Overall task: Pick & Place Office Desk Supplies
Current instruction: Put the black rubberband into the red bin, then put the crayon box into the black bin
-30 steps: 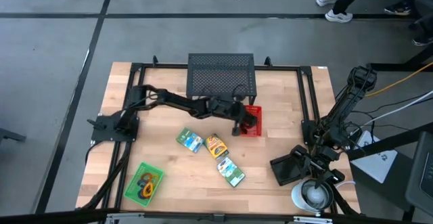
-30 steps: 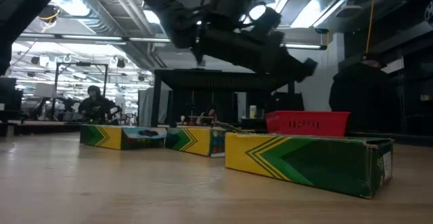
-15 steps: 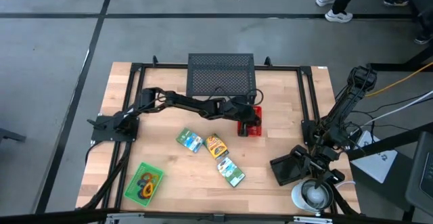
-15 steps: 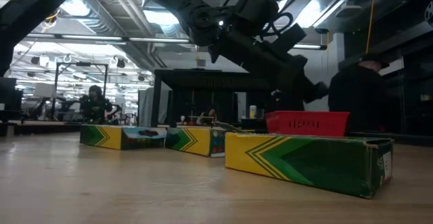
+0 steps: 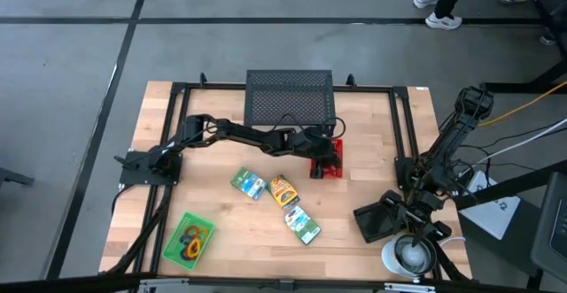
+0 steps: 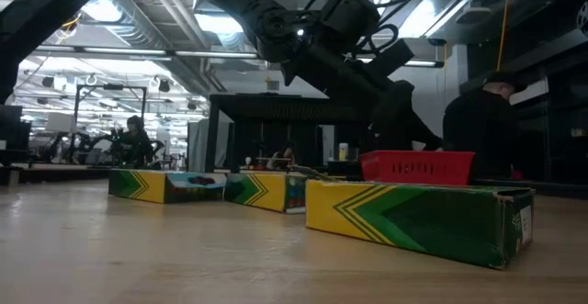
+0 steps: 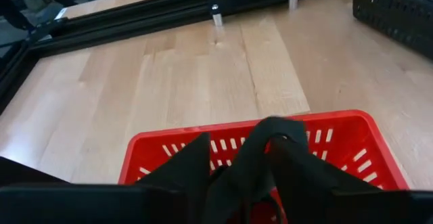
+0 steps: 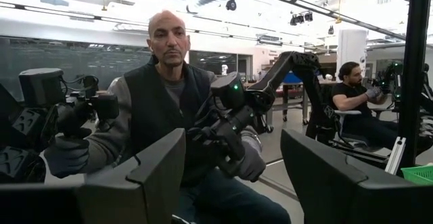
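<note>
Since a second ago the left arm has swung right and lowered, so that its left end effector [image 5: 322, 158] now sits over the red basket [image 5: 331, 160], where before it hung higher above it. Seen from the left wrist, the two dark fingers [image 7: 270, 149] dip into the basket and stand somewhat apart; whether an item has just dropped from them cannot be told, since the arm hides the basket floor. Three green printed packets lie loose on the counter [image 5: 221, 222] near the basket: one to the left [image 5: 249, 183], an orange-faced one in the middle [image 5: 283, 189], and a third nearer [image 5: 302, 225]. A green tray [image 5: 188, 238] holding coloured loops [image 5: 194, 236] sits at the near left corner, well apart. The black mesh stand [image 5: 290, 98] fills the far side. The right end effector [image 5: 381, 221], fingers wide and empty, waits over the counter's near right corner. This looks like the release step; next the left arm would need to rise clear of the basket wall and travel back to the nearest packet.
</note>
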{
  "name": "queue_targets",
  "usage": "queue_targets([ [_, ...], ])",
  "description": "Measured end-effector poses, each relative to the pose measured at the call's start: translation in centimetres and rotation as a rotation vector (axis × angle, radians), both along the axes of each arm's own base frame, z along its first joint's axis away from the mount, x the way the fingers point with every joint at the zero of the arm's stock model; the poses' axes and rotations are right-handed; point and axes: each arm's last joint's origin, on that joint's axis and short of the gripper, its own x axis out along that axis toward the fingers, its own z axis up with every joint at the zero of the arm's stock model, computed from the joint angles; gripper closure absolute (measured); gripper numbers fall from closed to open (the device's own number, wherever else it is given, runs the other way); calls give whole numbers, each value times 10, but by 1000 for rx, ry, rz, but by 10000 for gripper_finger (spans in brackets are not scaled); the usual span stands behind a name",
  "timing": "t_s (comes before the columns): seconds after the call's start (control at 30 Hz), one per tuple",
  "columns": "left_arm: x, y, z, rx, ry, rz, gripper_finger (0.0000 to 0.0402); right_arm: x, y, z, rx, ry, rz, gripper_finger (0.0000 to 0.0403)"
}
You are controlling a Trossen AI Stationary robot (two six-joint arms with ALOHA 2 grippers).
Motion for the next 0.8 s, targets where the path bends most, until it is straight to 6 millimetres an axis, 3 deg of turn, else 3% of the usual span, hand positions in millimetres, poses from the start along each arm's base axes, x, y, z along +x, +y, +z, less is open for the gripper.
queue_targets([
  [0.27, -4, -1, 4, 0, 38, 1, 200, 0, 0, 0, 0, 0, 0, 159],
  [0.53, -11, -7, 8, -2, 117, -12, 197, 0, 0, 0, 1, 4, 1, 159],
  [0.7, -19, -20, 53, -35, 13, 4, 207, 0, 0, -1, -3, 7, 2, 159],
  [0.8, -37, -32, 91, -100, -49, -106, 213, 0, 0, -1, 6, 21, 11, 159],
])
